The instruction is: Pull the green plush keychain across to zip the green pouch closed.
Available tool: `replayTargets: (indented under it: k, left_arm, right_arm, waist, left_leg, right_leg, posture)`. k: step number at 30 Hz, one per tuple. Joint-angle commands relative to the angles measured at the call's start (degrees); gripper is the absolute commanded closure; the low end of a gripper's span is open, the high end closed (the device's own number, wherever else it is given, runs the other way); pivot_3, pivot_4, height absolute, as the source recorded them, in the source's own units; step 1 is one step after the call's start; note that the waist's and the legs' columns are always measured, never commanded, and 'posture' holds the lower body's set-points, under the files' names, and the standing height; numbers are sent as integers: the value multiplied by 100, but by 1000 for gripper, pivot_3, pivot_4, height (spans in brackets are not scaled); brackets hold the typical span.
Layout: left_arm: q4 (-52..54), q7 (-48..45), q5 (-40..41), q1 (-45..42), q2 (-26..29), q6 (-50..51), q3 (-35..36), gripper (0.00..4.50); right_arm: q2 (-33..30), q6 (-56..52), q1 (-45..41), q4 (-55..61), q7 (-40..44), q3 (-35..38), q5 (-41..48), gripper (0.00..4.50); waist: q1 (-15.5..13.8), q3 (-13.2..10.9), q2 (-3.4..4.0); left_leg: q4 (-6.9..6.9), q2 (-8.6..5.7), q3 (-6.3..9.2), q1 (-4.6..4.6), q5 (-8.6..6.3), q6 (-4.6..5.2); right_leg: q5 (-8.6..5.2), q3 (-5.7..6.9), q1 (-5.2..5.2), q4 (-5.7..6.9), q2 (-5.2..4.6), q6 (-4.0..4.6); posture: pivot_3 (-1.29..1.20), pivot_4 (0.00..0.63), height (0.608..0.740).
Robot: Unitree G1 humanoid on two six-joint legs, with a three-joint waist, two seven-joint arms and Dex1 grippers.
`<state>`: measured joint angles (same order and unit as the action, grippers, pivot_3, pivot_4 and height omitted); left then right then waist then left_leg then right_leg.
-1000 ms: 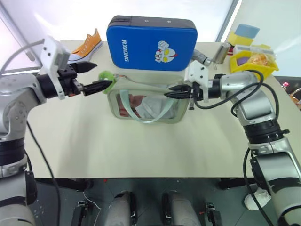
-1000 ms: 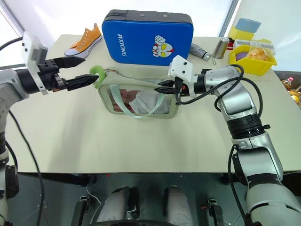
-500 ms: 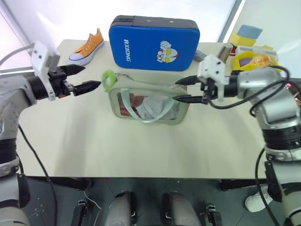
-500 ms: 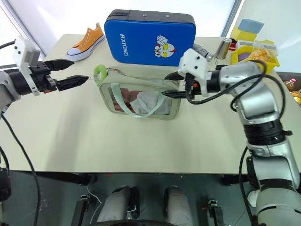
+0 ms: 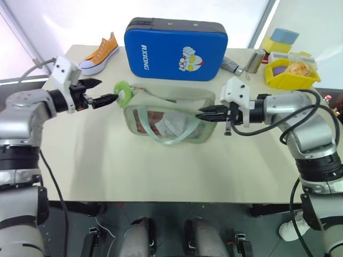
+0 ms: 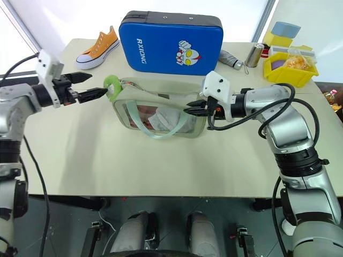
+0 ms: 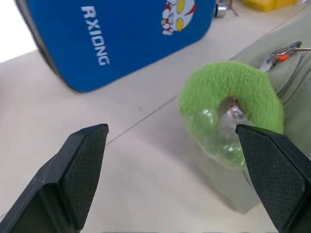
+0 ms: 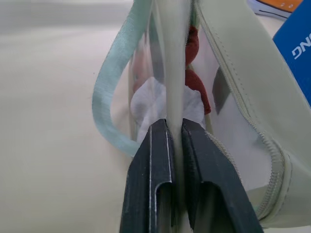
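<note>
the green plush keychain (image 5: 124, 90) sits at the left top corner of the green pouch (image 5: 169, 115), which lies mid-table in front of the blue case (image 5: 176, 49). the left gripper (image 5: 104, 92) is spread wide just beside the keychain, one finger near its rim, gripping nothing. the right gripper (image 5: 206, 114) is clamped on the pouch's right end edge. an orange shoe (image 5: 98, 51) lies behind on the left.

Lab-like test table (image 5: 107, 160), assorted props
</note>
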<state>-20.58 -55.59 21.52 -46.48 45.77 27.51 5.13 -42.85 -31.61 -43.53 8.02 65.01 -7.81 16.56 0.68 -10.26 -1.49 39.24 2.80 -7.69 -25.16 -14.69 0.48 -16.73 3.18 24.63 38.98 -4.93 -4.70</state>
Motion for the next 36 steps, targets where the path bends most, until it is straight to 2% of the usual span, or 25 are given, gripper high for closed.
replayTargets:
  k: [1,7,9,10,17,21,25,27,30,35,36]
  left_arm:
    - [-413,78,-188,-370,-170,-399,21,0]
    - [-748,-29,-376,-508,-429,-670,-75,0]
    - [-762,-69,-387,-492,-439,-687,-65,527]
    - [-738,-96,-375,-477,-436,-672,-54,864]
    - [-537,-173,-291,-352,-407,-505,45,4465]
    - [-277,-210,-130,-518,-386,-235,101,4465]
    - [423,-533,384,-779,-374,480,117,4465]
    - [983,-726,456,-780,-397,675,-157,4465]
    - [1367,-780,200,-767,-542,589,-611,4465]
    - [1117,-516,-426,-843,-820,-3,-1037,4465]
    - [982,-387,-547,-903,-871,-184,-1020,4165]
  right_arm:
    - [-1,41,23,275,70,-41,78,4412]
    - [21,3,29,333,27,-47,77,4412]
    - [31,-3,21,338,4,-45,74,4500]
    - [36,2,13,330,-8,-45,68,4500]
    - [109,71,-70,199,-95,-52,14,4500]
    - [156,145,-89,121,-138,-56,-56,4500]
    - [203,218,-166,10,-196,-60,-123,4500]
    - [249,214,-214,-18,-250,-66,-142,4500]
    - [306,207,-229,-20,-289,-79,-176,4500]
    - [363,148,-201,26,-358,-73,-190,4500]
    - [362,136,-189,36,-368,-64,-188,4500]
  waist:
    - [15,0,0]
    - [23,0,0]
    - [22,0,0]
    - [23,0,0]
    - [24,0,0]
    - [25,0,0]
    - [15,0,-1]
    - [24,0,0]
    - [22,1,1]
    - [33,1,2]
    - [36,1,2]
  left_leg:
    - [0,1,1,0,0,0]
    - [0,3,0,2,0,0]
    - [0,3,0,2,0,0]
    - [0,3,0,2,0,0]
    - [0,3,0,2,0,0]
    - [0,3,0,2,0,0]
    - [1,3,2,0,0,0]
    - [1,3,2,0,0,0]
    - [1,3,2,1,1,-1]
    - [0,3,0,17,0,-1]
    - [0,3,0,17,0,0]
  right_leg:
    - [0,0,0,0,2,0]
    - [0,0,0,1,3,0]
    - [0,0,0,1,3,0]
    - [0,0,0,1,3,0]
    - [0,0,0,1,3,0]
    - [0,0,0,1,3,0]
    - [0,0,0,1,3,0]
    - [0,-1,0,1,3,0]
    - [0,-2,0,2,3,0]
    - [0,-3,-15,1,6,0]
    - [0,-4,-14,1,7,0]
  posture:
    - [0,150,740]
    - [0,150,740]
    - [0,150,740]
    - [0,150,740]
    - [0,150,740]
    - [0,150,740]
    - [0,150,740]
    - [0,150,740]
    - [0,150,740]
    - [0,150,740]
    - [0,150,740]
